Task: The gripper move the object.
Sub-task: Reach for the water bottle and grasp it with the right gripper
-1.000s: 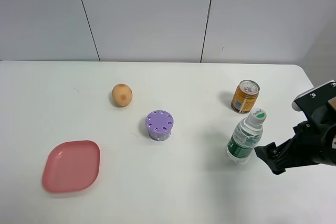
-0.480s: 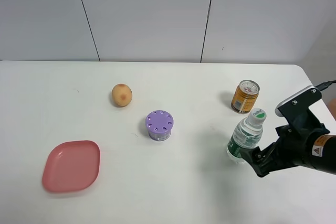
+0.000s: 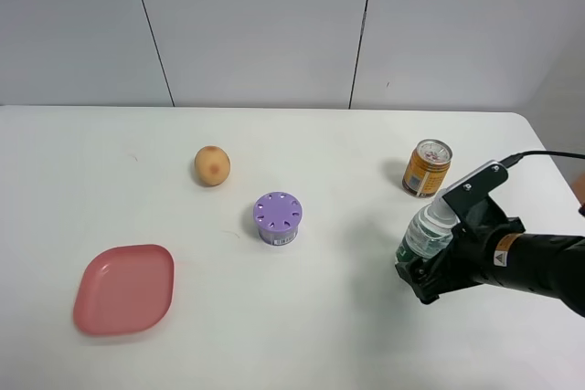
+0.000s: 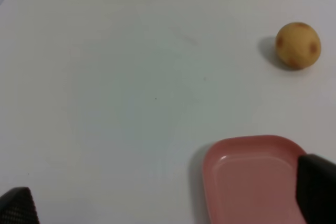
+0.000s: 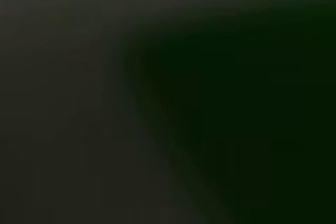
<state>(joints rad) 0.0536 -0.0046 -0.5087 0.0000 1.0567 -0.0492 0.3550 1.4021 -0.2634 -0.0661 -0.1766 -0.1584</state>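
Note:
The clear water bottle (image 3: 426,231) with a green label stands on the white table (image 3: 302,317) at the right, in front of the orange can (image 3: 427,168). My right gripper (image 3: 422,277), black with a white part and a warning label, sits around the bottle's lower half and hides its base and part of its cap. Its jaws stand open. The right wrist view is dark and greenish, filled by something very close. My left gripper (image 4: 167,199) is open and empty, its fingertips (image 4: 316,191) wide apart over the table by the pink plate (image 4: 252,182).
A purple round container (image 3: 277,217) stands mid-table. A yellow-brown fruit (image 3: 212,165) lies behind it to the left and also shows in the left wrist view (image 4: 297,45). The pink plate (image 3: 123,288) lies at the front left. A white wall backs the table.
My right arm has moved left from the table's right edge up to the bottle, and its gripper now surrounds the bottle's lower part. The bottle still stands in the same spot.

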